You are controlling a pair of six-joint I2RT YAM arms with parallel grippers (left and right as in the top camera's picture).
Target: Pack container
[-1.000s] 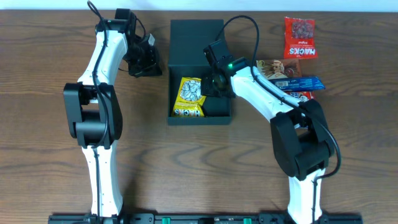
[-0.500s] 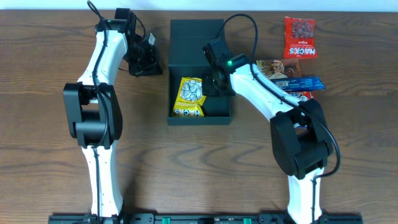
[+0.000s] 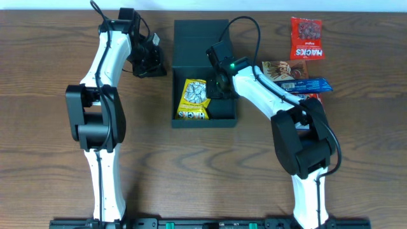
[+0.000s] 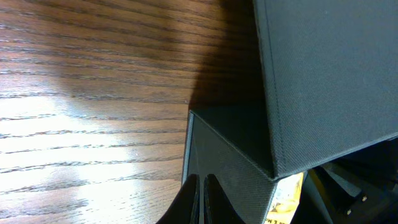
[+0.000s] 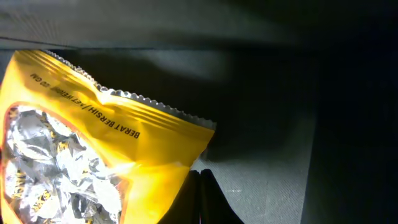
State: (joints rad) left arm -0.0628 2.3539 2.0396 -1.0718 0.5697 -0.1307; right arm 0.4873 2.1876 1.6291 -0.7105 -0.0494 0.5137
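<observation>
The right claw (image 5: pixel 199 186) hangs inside the open dark box (image 3: pixel 224 112), low over its bare floor, its two fingers pressed together with nothing seen between them. Immediately to the left of this claw lies a yellow snack packet (image 3: pixel 193 100), flat in the box with its crimped edge just beside the fingertips; whether they touch cannot be told. The rest of the box floor ahead of and to the right of the claw is dark and uncovered. The lid (image 3: pixel 200 39) stands back behind the claw, hinged at the far side of the box.

The left claw (image 4: pixel 200 190) hovers over the wooden surface (image 3: pixel 51 127) outside the box, also closed and holding nothing. From this claw the near corner of the box sits just ahead, and the raised lid fills the space up and to the right. A sliver of the yellow packet shows to its right, past the box wall.

Well off to the right of the right claw, outside the box, lie a red packet (image 3: pixel 306 38), a brown packet (image 3: pixel 275 67) and a blue bar (image 3: pixel 310 84), the last two close together beside the right arm.
</observation>
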